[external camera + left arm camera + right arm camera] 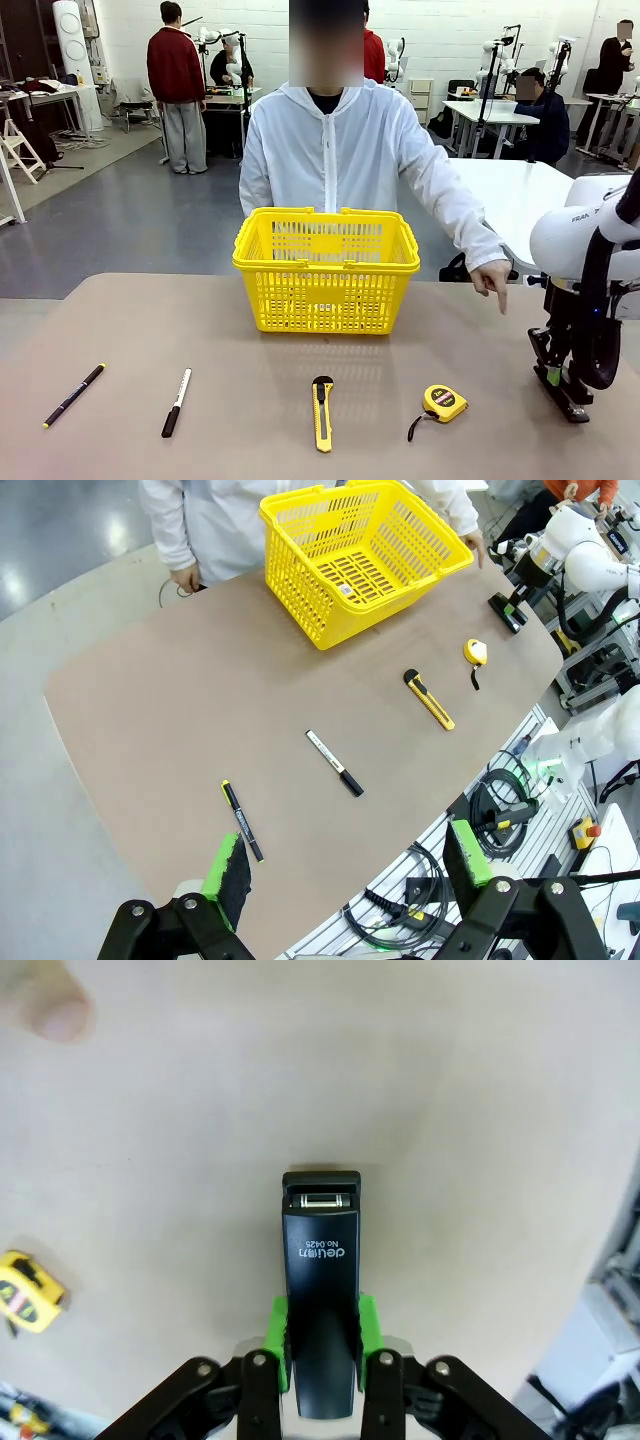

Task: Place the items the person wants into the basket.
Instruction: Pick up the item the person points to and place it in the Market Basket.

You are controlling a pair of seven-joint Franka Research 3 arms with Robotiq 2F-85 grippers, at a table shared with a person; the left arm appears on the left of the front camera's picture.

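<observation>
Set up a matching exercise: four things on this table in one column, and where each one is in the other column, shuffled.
Things:
1. pen
2. utility knife
3. tape measure
4. black stapler

Places:
A. clamped in the right pincer
B. in front of the basket, mid-row
C. at the row's end on the robot's left
D. between the utility knife and the right pincer

Pairs: 1-C, 2-B, 3-D, 4-A.

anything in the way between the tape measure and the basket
Nothing visible. Bare table lies between the tape measure and the basket. The utility knife lies to the tape measure's left, off that line.
</observation>
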